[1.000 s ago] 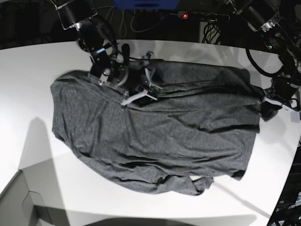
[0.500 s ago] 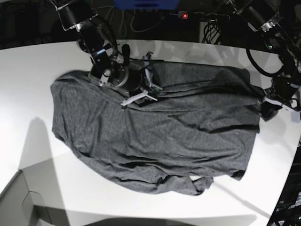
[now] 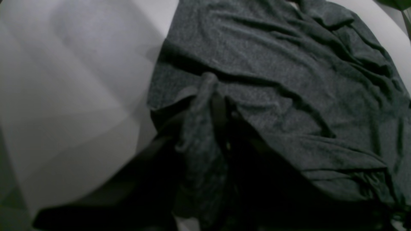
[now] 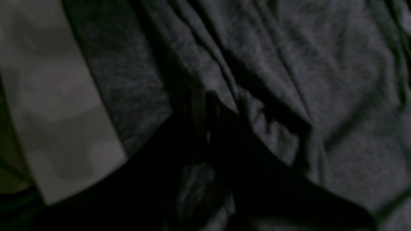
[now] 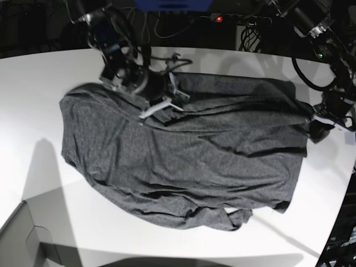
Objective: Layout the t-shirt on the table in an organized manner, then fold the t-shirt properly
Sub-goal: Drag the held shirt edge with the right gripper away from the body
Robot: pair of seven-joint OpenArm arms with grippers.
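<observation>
The dark grey t-shirt [image 5: 189, 167] lies spread and wrinkled across the white table [image 5: 33, 100]. My right gripper [image 5: 167, 103] sits at the shirt's far edge, left of centre, shut on a fold of the cloth. In the right wrist view its dark fingers [image 4: 199, 112] press into creased fabric [image 4: 321, 80]. At the shirt's right end my left gripper [image 5: 316, 129] is shut on a bunched corner. In the left wrist view that bunched cloth [image 3: 199, 106] shows between the fingers, and the rest of the shirt [image 3: 289, 80] stretches away.
A grey box corner [image 5: 22, 239] pokes in at the bottom left. Cables and dark equipment with a red light [image 5: 217, 18] line the far side. The table's curved edge [image 5: 345, 189] runs along the bottom of the picture.
My right gripper went from open to shut on the shirt's far edge and shifted a little up and left. The left arm and its end of the shirt stayed put.
</observation>
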